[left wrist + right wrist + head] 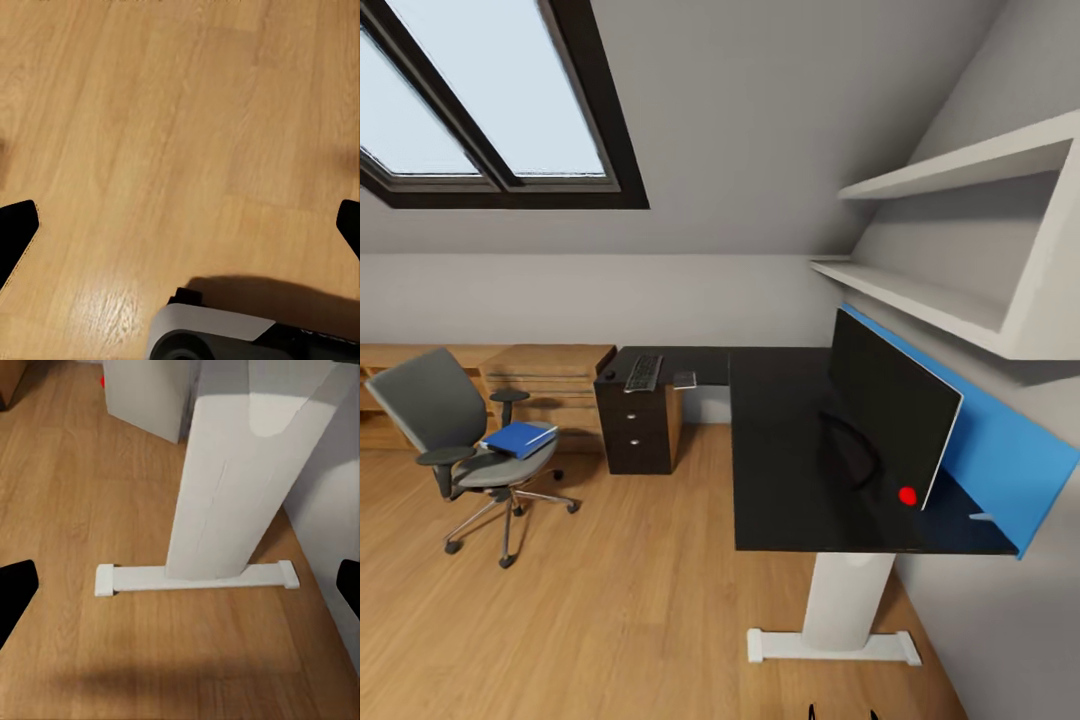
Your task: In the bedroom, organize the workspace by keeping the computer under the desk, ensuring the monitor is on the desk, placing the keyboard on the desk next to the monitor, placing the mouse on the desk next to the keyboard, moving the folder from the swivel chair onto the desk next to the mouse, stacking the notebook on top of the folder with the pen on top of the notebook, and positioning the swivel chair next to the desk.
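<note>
Nearest, both grippers — left, right — hang wide open over the wood floor, holding nothing. Beyond, the monitor stands on the desk along its right edge; the keyboard lies at the far left end — the folder rests on the chair seat.

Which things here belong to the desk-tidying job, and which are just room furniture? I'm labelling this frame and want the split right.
Job things:
desk
monitor
keyboard
folder
swivel chair
computer

Just there:
wood shelf unit
wall shelves
blue wall panel
skylight
</note>
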Motion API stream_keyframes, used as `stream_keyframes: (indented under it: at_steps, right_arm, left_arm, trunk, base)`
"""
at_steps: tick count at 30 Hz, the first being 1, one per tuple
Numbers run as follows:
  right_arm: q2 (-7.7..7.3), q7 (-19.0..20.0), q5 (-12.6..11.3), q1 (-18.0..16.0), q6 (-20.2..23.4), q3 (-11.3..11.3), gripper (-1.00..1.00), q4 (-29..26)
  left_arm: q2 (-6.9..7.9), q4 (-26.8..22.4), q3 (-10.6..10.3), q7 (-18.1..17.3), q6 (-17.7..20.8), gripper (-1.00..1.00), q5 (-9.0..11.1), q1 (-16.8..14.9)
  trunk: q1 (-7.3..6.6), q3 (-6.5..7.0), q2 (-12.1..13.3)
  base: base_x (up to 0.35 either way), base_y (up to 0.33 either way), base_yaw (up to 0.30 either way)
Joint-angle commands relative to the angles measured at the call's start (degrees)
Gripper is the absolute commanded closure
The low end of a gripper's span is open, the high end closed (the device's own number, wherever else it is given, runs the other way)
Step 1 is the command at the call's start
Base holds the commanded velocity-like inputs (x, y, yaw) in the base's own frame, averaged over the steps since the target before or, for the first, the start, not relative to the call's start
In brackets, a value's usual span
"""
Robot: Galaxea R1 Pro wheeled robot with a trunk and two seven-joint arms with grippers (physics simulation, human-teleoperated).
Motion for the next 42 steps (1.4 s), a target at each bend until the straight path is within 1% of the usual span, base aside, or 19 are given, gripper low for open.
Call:
stream_keyframes:
  at_steps: [1, 2, 5, 6, 11, 15, 22, 26, 33, 35, 37, 42]
  right_arm:
    - [-0.01, -0.30, -0.55, -0.08, -0.29, 0.50, -1.00, 0.04]
    - [0.01, -0.28, -0.57, -0.09, -0.29, 0.52, -1.00, 0.04]
    - [1.64, -0.24, -0.53, -0.08, -0.35, 0.98, -1.00, 0.09]
    - [1.89, -0.26, -0.52, -0.09, -0.36, 1.08, -1.00, 0.10]
    - [2.39, -0.29, -0.51, -0.08, -0.43, 1.24, -1.00, 0.11]
    - [2.50, -0.26, -0.58, -0.10, -0.39, 1.29, -1.00, 0.12]
    - [2.48, -0.14, -0.51, -0.10, -0.38, 1.21, -1.00, 0.77]
    - [2.43, -0.13, -0.51, -0.08, -0.38, 1.18, -1.00, 0.97]
    - [2.51, -0.12, -0.51, -0.10, -0.38, 1.26, -1.00, 1.17]
    - [2.51, -0.06, -0.52, -0.09, -0.38, 1.26, -1.00, 1.23]
    - [2.51, 0.68, -0.55, -0.10, -0.38, 1.23, -1.00, 1.25]
    - [2.44, 2.17, -0.54, -0.09, -0.38, 1.18, -1.00, 1.26]
  left_arm:
    - [0.01, -0.05, -0.09, 0.09, -0.17, -1.00, 0.53, 0.01]
    - [0.01, -0.05, -0.10, 0.09, -0.18, -1.00, 0.55, 0.01]
    - [0.01, -0.05, -0.11, 0.09, -0.20, -1.00, 0.58, 0.01]
    - [-0.01, -0.05, -0.11, 0.07, -0.22, -1.00, 0.55, 0.01]
    - [-0.10, 0.20, -0.06, 0.01, -0.42, -1.00, 0.48, 0.01]
    - [-0.06, 1.29, -0.13, -0.05, -0.48, -1.00, 0.46, 0.00]
    - [0.00, 1.35, -0.11, 0.00, -0.47, -1.00, 0.42, 0.00]
    - [-0.01, 1.36, -0.11, 0.00, -0.47, -1.00, 0.45, 0.01]
    - [0.20, 1.36, -0.02, 0.00, -0.47, -1.00, 0.49, 0.00]
    - [0.59, 1.36, -0.02, 0.00, -0.55, -1.00, 0.56, 0.01]
    - [0.90, 1.36, 0.02, 0.00, -0.57, -1.00, 0.63, -0.02]
    - [1.11, 1.36, 0.06, 0.06, -0.57, -1.00, 0.66, -0.01]
  trunk:
    - [0.03, -0.09, -0.08]
    - [0.03, -0.09, -0.08]
    - [0.03, -0.09, -0.08]
    - [0.03, -0.09, -0.08]
    - [0.03, -0.09, -0.08]
    - [0.03, -0.15, -0.08]
    - [0.03, -0.17, -0.08]
    - [0.03, -0.17, -0.08]
    - [0.03, -0.17, -0.08]
    - [0.03, -0.17, -0.08]
    - [0.03, -0.17, -0.08]
    - [0.03, -0.17, -0.08]
  base:
    - [0.016, 0.331, 0.000]
    - [0.010, 0.333, 0.000]
    - [0.003, 0.335, 0.000]
    - [0.001, 0.294, 0.000]
    - [0.000, 0.120, 0.132]
    - [0.000, 0.122, 0.178]
    - [0.011, 0.322, 0.010]
    - [0.132, 0.322, 0.001]
    - [0.240, 0.272, 0.000]
    - [0.294, 0.216, 0.000]
    - [0.298, 0.210, 0.000]
    - [0.304, 0.196, 0.000]
